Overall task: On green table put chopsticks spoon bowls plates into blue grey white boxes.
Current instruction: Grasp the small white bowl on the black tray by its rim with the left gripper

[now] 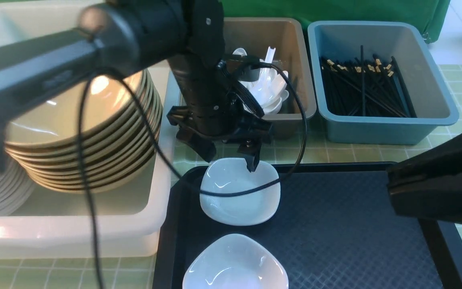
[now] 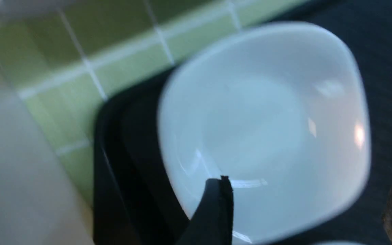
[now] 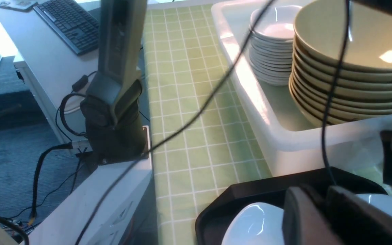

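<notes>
Two white square bowls lie on a black tray [image 1: 335, 233]: a far one [image 1: 239, 196] and a near one [image 1: 235, 265]. My left gripper [image 1: 229, 158] is open just over the far bowl's far rim, one finger [image 1: 252, 162] inside the rim and the other [image 1: 206, 150] outside it. The left wrist view shows this bowl [image 2: 267, 126] filling the frame, with one finger [image 2: 216, 207] over it and the gripper [image 2: 308, 207] open. My right gripper [image 1: 393, 186] hovers over the tray's right side. In the right wrist view it [image 3: 315, 192] looks shut and empty, with both bowls [image 3: 257, 221] beyond it.
The white box [image 1: 146, 224] on the left holds a tall stack of beige plates [image 1: 82, 132] and a stack of small white dishes [image 1: 2, 192]. The grey box [image 1: 287, 36] holds white spoons [image 1: 267, 88]. The blue box [image 1: 375, 40] holds black chopsticks [image 1: 363, 88]. A black cable [image 1: 295, 160] loops over the far bowl.
</notes>
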### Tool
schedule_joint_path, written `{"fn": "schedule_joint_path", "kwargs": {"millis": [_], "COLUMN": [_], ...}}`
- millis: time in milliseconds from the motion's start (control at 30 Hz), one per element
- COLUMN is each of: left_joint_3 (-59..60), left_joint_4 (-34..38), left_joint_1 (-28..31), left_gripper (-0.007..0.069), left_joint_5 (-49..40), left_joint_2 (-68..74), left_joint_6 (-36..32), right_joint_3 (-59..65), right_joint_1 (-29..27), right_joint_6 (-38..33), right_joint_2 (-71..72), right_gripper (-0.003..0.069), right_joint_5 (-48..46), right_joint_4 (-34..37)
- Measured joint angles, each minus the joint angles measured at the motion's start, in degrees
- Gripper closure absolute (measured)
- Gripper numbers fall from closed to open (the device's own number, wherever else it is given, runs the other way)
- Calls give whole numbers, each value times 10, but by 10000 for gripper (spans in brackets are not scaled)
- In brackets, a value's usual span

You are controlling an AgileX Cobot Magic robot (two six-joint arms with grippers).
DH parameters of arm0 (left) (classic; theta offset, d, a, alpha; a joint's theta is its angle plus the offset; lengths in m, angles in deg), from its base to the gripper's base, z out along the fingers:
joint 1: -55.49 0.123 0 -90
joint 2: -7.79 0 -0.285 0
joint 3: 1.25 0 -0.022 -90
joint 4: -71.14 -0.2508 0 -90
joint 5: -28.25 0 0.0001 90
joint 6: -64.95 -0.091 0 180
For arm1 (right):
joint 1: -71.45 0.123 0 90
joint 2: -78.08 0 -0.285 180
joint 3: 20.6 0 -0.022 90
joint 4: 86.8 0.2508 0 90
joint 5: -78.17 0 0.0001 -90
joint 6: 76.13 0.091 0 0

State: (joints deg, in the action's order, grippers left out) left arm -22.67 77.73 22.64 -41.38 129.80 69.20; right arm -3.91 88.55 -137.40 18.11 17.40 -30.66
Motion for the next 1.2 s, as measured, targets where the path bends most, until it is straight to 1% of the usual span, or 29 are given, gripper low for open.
{"fn": "schedule_joint_path", "kwargs": {"millis": [100,167,300,533,700,833,900,967,1000,1100,1133,1167,1200], "left_joint_3": [-19,-27,-32,-32,-32,-32,-32,-32,-32,-32,-32,-32,-32], "left_joint_4": [-13,-43,-71,-76,-98,-83,-62,-53,-32,5,12,15,23], "left_joint_1": [0,-1,-4,-5,1,2,2,2,2,2,2,2,2], "left_gripper": [50,50,50,50,50,57,105,134,202,346,389,411,485], "left_joint_5": [-2,-2,6,8,0,0,0,0,0,0,0,0,0], "left_joint_2": [22,37,49,79,104,109,109,109,109,109,109,109,109], "left_joint_6": [3,18,30,30,35,28,14,6,-6,-19,-21,-21,-22], "right_joint_3": [0,0,0,0,0,0,0,0,0,0,0,0,0], "right_joint_1": [0,0,0,0,0,0,0,0,0,0,0,0,0], "right_joint_6": [0,1,10,13,13,13,13,13,13,13,13,13,13], "right_joint_2": [0,0,0,0,0,0,0,0,0,0,0,0,0], "right_gripper": [550,549,549,540,533,531,530,529,530,530,529,529,528], "right_joint_5": [0,-1,-2,-2,-2,-2,-2,-2,-2,-2,-2,-2,-2], "right_joint_4": [0,0,0,0,0,0,0,0,0,0,0,0,0]}}
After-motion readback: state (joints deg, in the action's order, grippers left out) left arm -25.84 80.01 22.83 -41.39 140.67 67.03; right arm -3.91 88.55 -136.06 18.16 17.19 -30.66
